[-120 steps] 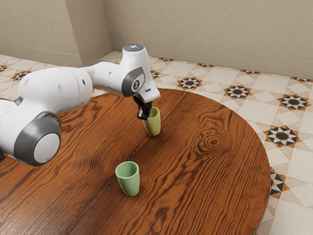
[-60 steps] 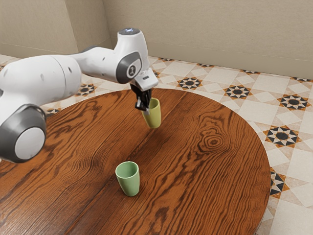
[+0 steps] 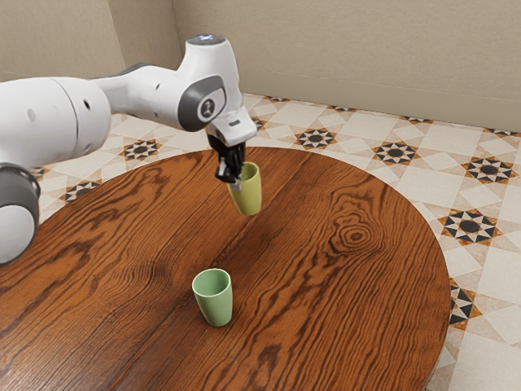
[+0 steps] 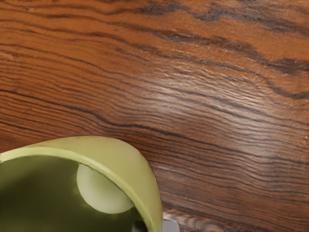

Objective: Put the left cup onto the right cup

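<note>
- The room had a tiled floor (image 3: 391,138) with star-patterned insets, bounded by a plain beige wall (image 3: 366,41) with a skirting board along its foot.
- The surface (image 3: 350,269) was a round wooden tabletop with bold dark grain. In the wrist view the same grain (image 4: 203,87) ran below the hand.
- The white Franka arm (image 3: 122,94) entered from the exterior view's left and reached over the far part of the surface. Its wrist pointed downward.
- The yellow-green cup (image 3: 248,191) hung from the gripper, raised clear of the surface and slightly tilted, with its mouth uppermost. It was located over the far half of the surface, toward the exterior view's left of centre. In the wrist view its rim and wall (image 4: 120,159) lay directly under the hand, and its pale round inner base showed through the mouth.
- The pale green cup (image 3: 213,297) stood upright on the surface with its mouth open upward. It was positioned nearer the camera than the held cup and well apart from it, with bare wood between the two.
- The black gripper (image 3: 232,175) sat at the rim of the yellow-green cup, on the side toward the exterior view's left. The fingers were clamped on that rim from two sides and carried the cup.
</note>
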{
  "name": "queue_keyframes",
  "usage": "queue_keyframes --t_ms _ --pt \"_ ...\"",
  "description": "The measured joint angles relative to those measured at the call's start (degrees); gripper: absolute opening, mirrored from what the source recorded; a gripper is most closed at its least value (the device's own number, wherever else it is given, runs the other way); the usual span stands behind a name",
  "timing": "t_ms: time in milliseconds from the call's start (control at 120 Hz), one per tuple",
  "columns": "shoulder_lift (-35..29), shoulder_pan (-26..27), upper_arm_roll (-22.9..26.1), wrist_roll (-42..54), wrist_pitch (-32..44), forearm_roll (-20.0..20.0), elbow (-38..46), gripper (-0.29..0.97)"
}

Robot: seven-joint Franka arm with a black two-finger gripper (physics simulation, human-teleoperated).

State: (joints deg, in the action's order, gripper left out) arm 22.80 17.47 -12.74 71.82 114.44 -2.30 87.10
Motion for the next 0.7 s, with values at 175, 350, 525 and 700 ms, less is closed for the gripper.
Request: queue_keyframes --t_ms 175,350,525,700 --pt "-2.68 1.01 -0.06 -1.57 -0.61 0.99 2.89 -0.11" --pt "-5.59 1.85 -0.09 -3.5 -1.12 2.21 6.49 -0.11" --pt "-8.54 3.16 -0.09 -5.8 -1.77 3.65 9.57 -0.11" --pt "-11.41 4.39 -0.09 -8.25 -1.93 5.42 12.92 -0.11"
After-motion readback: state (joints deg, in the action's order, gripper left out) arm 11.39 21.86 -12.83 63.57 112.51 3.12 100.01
